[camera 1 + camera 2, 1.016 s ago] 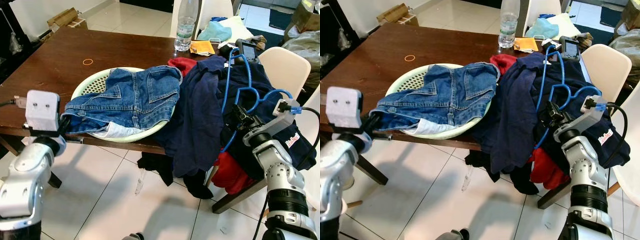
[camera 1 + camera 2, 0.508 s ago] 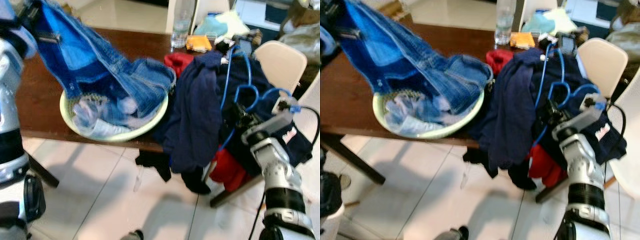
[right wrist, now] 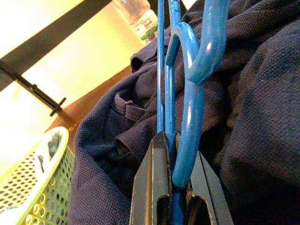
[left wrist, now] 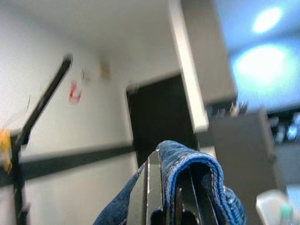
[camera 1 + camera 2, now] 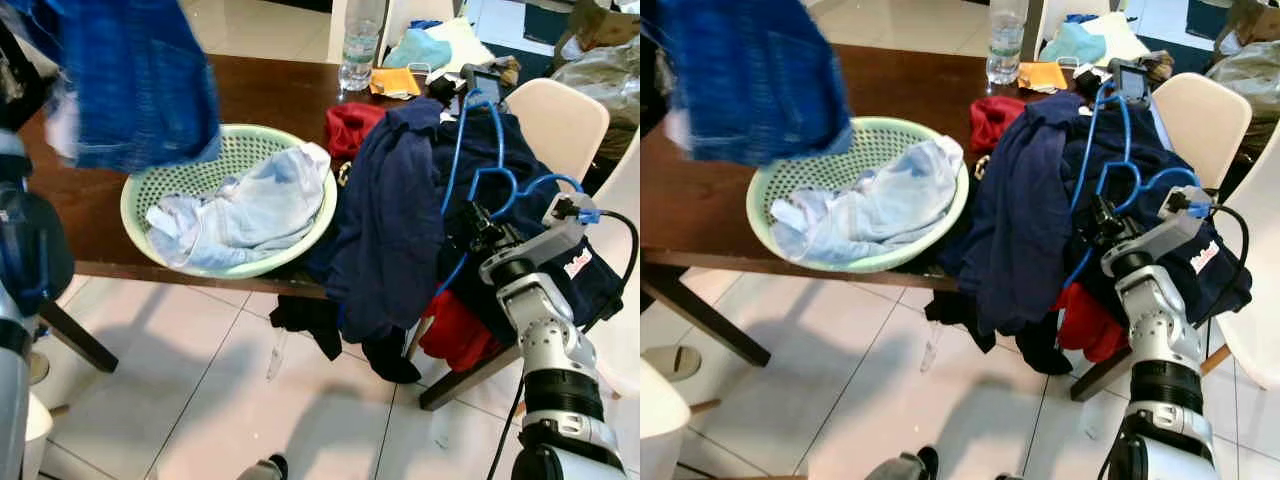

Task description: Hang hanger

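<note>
**Hanger in right claw, jeans lifted by left**

- Hanger (image 5: pixel 478 170): blue plastic, thin rod bent into loops and a hook; long axis runs up past the right claw (image 5: pixel 474 232) and away over the counter (image 5: pixel 260 95). Clamped between that claw's black fingers partway along its frame, resting on a dark navy knit shirt (image 5: pixel 385 220) heaped on the counter's edge.
- Left claw (image 4: pixel 161 206): closed on a fold of stiff blue denim jeans (image 5: pixel 130 80), held high above the basket (image 5: pixel 235 150).
- Basket: pale green perforated plastic, round, holding light-blue cloth (image 5: pixel 240 210).
- Judgement: jeans lie well left of the hanger; right arm is the nearer.
</note>
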{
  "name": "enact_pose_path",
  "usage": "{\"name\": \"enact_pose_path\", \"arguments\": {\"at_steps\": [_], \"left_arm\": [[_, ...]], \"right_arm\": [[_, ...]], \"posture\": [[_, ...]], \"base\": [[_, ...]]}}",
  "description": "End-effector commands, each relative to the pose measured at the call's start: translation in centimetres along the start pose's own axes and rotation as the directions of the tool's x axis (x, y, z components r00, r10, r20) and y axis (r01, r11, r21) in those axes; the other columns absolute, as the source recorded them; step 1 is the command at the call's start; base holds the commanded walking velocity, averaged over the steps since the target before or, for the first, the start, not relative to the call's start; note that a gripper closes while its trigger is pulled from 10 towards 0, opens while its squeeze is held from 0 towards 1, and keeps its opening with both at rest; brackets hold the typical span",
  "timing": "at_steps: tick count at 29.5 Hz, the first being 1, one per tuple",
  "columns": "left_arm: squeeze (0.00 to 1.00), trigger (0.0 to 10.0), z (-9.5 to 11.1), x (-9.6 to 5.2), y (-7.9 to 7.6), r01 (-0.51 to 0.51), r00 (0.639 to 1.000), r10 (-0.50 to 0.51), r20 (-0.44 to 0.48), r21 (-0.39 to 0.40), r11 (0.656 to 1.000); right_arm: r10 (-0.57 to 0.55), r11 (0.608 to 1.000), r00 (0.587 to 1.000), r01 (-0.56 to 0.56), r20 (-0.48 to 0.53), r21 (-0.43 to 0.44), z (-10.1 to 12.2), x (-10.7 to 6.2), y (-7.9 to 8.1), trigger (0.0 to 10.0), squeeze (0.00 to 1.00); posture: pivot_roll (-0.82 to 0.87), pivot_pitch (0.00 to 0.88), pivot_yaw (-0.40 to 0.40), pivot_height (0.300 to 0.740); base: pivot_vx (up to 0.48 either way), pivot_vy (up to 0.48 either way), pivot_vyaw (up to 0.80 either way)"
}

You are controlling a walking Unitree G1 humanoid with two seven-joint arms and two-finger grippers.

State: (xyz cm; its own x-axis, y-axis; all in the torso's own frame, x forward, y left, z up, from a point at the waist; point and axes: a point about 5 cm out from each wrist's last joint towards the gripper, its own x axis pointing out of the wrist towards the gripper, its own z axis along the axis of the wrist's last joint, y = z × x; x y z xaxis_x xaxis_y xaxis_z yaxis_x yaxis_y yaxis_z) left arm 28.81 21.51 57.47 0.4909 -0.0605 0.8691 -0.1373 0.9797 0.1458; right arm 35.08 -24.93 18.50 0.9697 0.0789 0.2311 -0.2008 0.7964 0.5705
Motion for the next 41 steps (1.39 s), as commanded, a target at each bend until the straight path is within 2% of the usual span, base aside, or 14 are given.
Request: {"name": "enact_pose_path", "arguments": {"at_steps": [1, 3, 6, 9, 14, 16, 19, 21, 31, 34, 37, 39, 40, 41], "left_arm": [[0.0, 10.0, 2.5, 0.4, -0.6, 0.033, 0.993, -0.028, 0.118, -0.043, 0.999], [0.0, 10.0, 0.9, 0.2, -3.3, 0.138, 0.989, -0.123, 0.084, -0.207, 0.969], [0.0, 10.0, -0.3, 0.0, -5.0, 0.187, 0.982, -0.177, 0.06, -0.305, 0.934], [0.0, 10.0, -2.8, -1.6, -9.2, 0.273, 0.954, -0.3, 0.012, -0.445, 0.853], [0.0, 10.0, -3.5, -2.0, -10.2, 0.284, 0.947, -0.321, 0.001, -0.467, 0.837], [0.0, 10.0, -4.2, -2.6, -11.2, 0.283, 0.942, -0.336, -0.016, -0.502, 0.817], [0.0, 10.0, -7.2, -5.1, -14.4, 0.208, 0.929, -0.353, -0.111, -0.632, 0.747], [0.0, 10.0, -7.5, -5.5, -14.8, 0.197, 0.928, -0.354, -0.121, -0.644, 0.739], [0.0, 10.0, -7.3, -5.7, -14.5, 0.186, 0.931, -0.342, -0.125, -0.646, 0.741], [0.0, 10.0, -6.8, -4.7, -11.2, 0.156, 0.961, -0.255, -0.106, -0.554, 0.818], [0.0, 10.0, -6.5, -4.3, -9.9, 0.142, 0.971, -0.219, -0.092, -0.514, 0.846], [0.0, 10.0, -5.2, -3.1, -7.0, 0.1, 0.99, -0.131, -0.049, -0.4, 0.911], [0.0, 10.0, -5.2, -3.1, -7.0, 0.1, 0.99, -0.131, -0.049, -0.4, 0.911], [0.0, 10.0, -4.0, -2.2, -5.5, 0.08, 0.996, -0.087, -0.009, -0.319, 0.944]], "right_arm": [[-0.032, 0.999, 0.999, 0.032, 0.005, 0.016, -0.4, -0.6, -0.7, 10.0, 0.0], [-0.034, 0.999, 0.999, 0.034, 0.025, 0.025, -0.2, -0.8, -0.8, 10.0, 0.0], [-0.038, 0.999, 0.998, 0.036, 0.041, 0.035, 0.0, -0.9, -0.9, 10.0, 0.0], [-0.04, 0.997, 0.996, 0.034, 0.083, 0.075, 0.3, -1.2, -1.0, 10.0, 0.0], [-0.035, 0.996, 0.995, 0.027, 0.092, 0.083, 0.4, -1.2, -1.0, 10.0, 0.0], [-0.03, 0.996, 0.995, 0.022, 0.097, 0.086, 0.4, -1.3, -0.9, 10.0, 0.0], [-0.023, 0.993, 0.992, 0.008, 0.127, 0.119, 0.5, -1.5, -0.9, 10.0, 0.0], [-0.023, 0.992, 0.991, 0.007, 0.133, 0.126, 0.5, -1.5, -0.9, 10.0, 0.0], [-0.033, 0.988, 0.988, 0.01, 0.148, 0.155, 0.6, -1.7, -1.2, 10.0, 0.0], [-0.046, 0.984, 0.986, 0.017, 0.158, 0.178, 0.6, -1.9, -1.5, 10.0, 0.0], [-0.046, 0.984, 0.986, 0.017, 0.158, 0.178, 0.5, -1.9, -1.5, 10.0, 0.0], [-0.045, 0.983, 0.987, 0.015, 0.157, 0.183, 0.4, -2.0, -1.6, 10.0, 0.0], [-0.045, 0.983, 0.987, 0.015, 0.157, 0.183, 0.4, -2.0, -1.6, 10.0, 0.0], [-0.044, 0.982, 0.987, 0.013, 0.157, 0.19, 0.3, -2.0, -1.6, 10.0, 0.0]], "posture": [[0.2, 0.179, -0.002, 0.74], [0.2, 0.181, 0.002, 0.74], [0.2, 0.184, 0.003, 0.74], [0.2, 0.18, 0.006, 0.74], [0.2, 0.18, 0.006, 0.74], [0.19, 0.178, 0.007, 0.74], [0.2, 0.161, 0.012, 0.74], [0.2, 0.161, 0.012, 0.74], [0.21, 0.157, 0.018, 0.74], [0.2, 0.149, 0.019, 0.74], [0.2, 0.139, 0.02, 0.74], [0.2, 0.139, 0.02, 0.74], [0.2, 0.139, 0.02, 0.74], [0.2, 0.121, 0.02, 0.74]], "base": [[0.0, 0.0, 0.0], [-0.302, 0.0, 0.0], [-0.349, 0.0, 0.0], [-0.415, 0.0, 0.0], [-0.48, 0.0, 0.0], [-0.48, 0.0, 0.0], [-0.48, 0.0, 0.0], [-0.48, 0.0, 0.0], [-0.48, 0.0, 0.0], [-0.452, 0.0, 0.0], [-0.373, 0.0, 0.0], [-0.122, 0.0, 0.0], [0.0, 0.0, 0.0], [0.0, 0.0, 0.0]]}}
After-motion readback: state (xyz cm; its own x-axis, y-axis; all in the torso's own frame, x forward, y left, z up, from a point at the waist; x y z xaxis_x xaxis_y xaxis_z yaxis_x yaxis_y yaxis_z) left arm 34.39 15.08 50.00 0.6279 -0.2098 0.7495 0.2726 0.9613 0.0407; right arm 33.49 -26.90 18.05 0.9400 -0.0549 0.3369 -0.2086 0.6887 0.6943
